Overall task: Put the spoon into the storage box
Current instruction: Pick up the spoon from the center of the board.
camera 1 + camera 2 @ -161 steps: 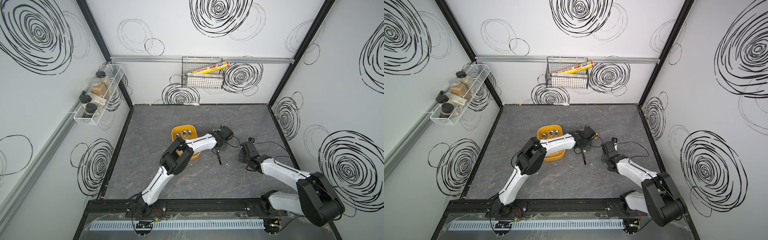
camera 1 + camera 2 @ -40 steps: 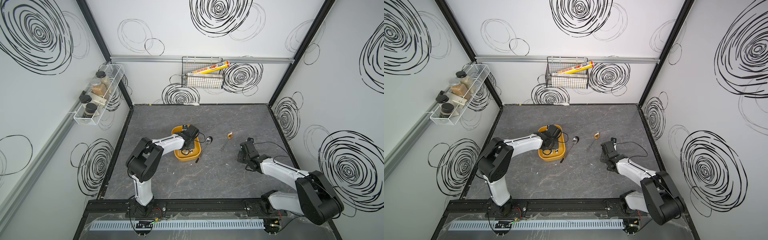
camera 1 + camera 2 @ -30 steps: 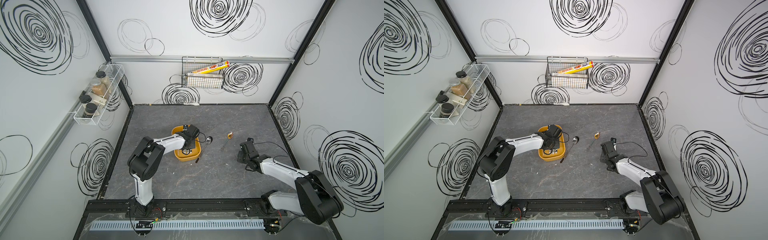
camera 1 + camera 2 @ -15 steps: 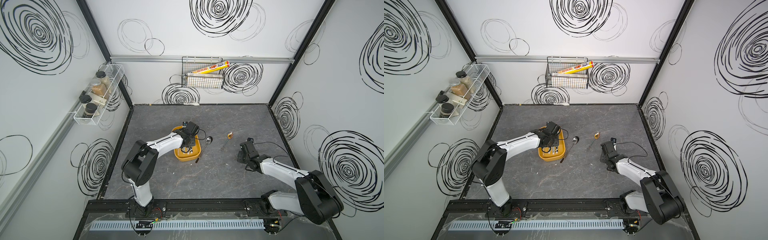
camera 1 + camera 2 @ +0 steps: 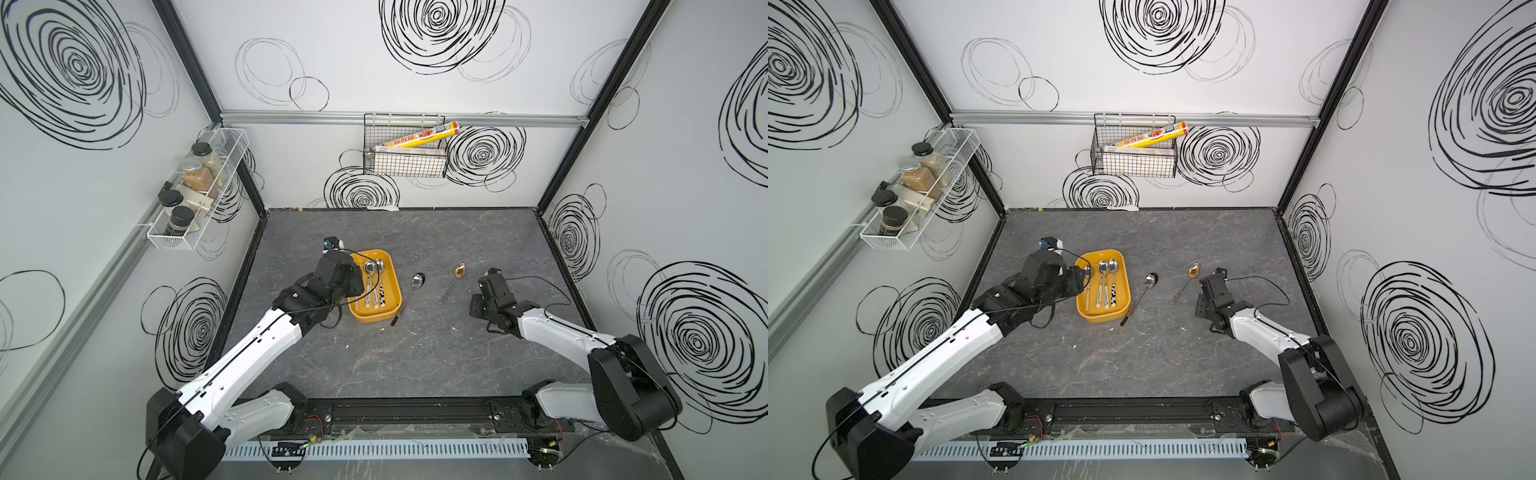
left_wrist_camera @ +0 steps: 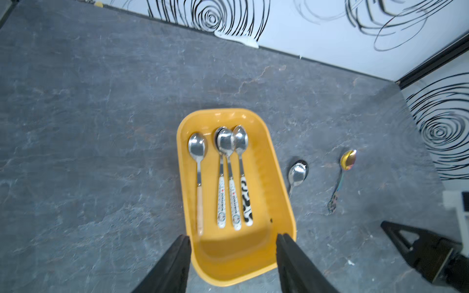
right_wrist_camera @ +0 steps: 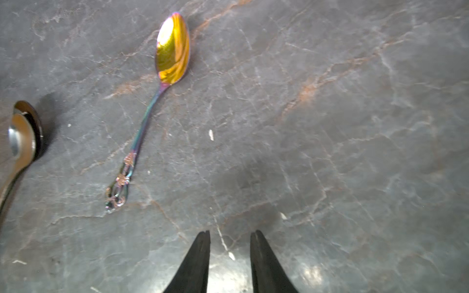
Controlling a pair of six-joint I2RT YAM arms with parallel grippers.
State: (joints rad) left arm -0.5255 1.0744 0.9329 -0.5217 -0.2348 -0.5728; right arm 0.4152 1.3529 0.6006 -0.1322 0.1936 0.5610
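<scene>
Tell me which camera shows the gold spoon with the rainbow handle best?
The right wrist view: the gold-bowled metal spoon with the rainbow handle looks big and sharp. The left wrist view shows it small; both top views show it tiny.

Six spoons (image 6: 197, 148) (four inside), one storage box (image 6: 274, 203)

Yellow roll (image 5: 422, 135) bears characters, perhaps 保鲜膜; spoon handles (image 6: 221, 203) carry illegible print.

Lab test cell dressed as a kitchen, from what I see: swirl-printed wall panels (image 5: 353, 62), spice jars (image 5: 198, 176) in a white wire rack (image 5: 174, 241) upper left, wrap rolls (image 5: 419, 137) in a black wire basket (image 5: 409, 166) top centre, marble-look counter (image 5: 415, 357).
</scene>
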